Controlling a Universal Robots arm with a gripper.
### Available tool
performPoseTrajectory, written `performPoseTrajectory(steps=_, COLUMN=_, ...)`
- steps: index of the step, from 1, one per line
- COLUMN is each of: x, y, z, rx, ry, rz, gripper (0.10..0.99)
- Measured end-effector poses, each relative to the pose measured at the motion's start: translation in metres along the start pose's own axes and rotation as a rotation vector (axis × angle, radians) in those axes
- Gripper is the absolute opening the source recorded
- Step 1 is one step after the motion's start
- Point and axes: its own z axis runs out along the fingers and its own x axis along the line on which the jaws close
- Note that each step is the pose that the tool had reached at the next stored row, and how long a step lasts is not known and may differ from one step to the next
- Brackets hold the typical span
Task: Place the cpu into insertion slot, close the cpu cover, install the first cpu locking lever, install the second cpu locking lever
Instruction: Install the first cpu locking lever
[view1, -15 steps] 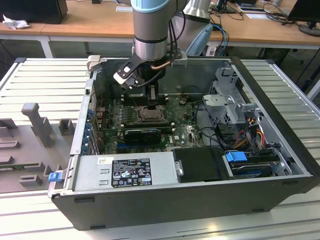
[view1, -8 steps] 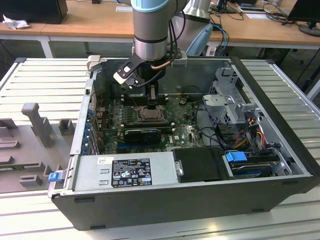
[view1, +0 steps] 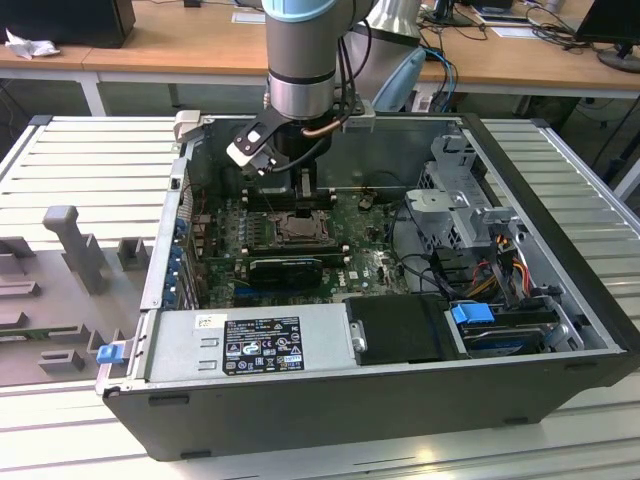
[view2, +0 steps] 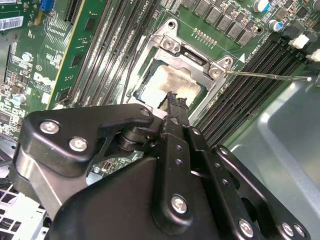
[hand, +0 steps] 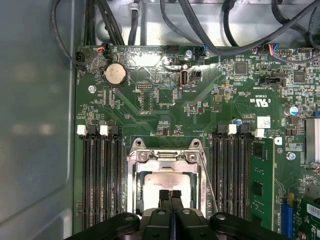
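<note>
The ribbed aluminium table (view1: 90, 150) carries an open black computer case (view1: 330, 400), laid flat at its centre. A grey moulded fixture (view1: 60, 280) lies on the table at the exterior view's left, beside the case.

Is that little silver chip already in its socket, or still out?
In. In both wrist views the cpu lies flat inside the insertion slot, within its metal rim, with the shut end effector right over it.
</note>
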Motion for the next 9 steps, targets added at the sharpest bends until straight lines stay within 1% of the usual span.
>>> performPoseTrajectory(steps=6, x=-0.0001, y=0.0, z=-0.0004, rx=0.0, ry=0.0, rz=0.0, gripper=0.106)
performPoseTrajectory(steps=9, x=-0.0001, y=0.0001, z=-0.0022, rx=0.0, ry=-0.0001, rz=0.0, gripper=0.106)
